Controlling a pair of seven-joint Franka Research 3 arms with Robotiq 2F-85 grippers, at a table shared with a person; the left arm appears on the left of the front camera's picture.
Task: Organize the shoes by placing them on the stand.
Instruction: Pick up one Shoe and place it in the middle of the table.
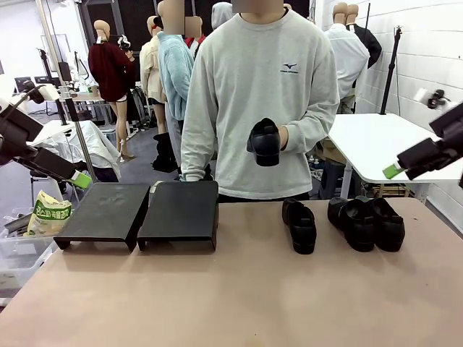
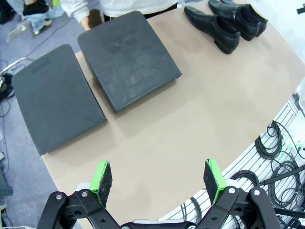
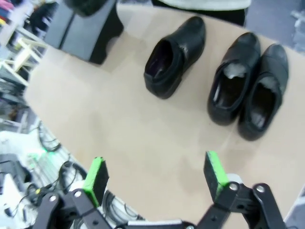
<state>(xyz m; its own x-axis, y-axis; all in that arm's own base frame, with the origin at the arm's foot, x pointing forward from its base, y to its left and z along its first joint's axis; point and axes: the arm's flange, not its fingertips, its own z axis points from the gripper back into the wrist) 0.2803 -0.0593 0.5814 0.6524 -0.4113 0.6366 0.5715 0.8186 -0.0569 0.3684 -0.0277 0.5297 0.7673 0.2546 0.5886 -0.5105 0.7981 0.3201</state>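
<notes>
Nothing on the stand (image 1: 137,210) yet: three shoes (image 1: 300,225) wait at its 3 o'clock, another's in the person's hand (image 1: 283,137), left gripper (image 2: 157,176) and right gripper (image 3: 155,174) both released.

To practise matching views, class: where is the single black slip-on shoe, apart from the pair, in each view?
Front view: single black slip-on shoe, right of centre.
Left wrist view: shoe, top right.
Right wrist view: shoe, upper centre.
Shared landmark: the pair of black shoes beside it.
</notes>
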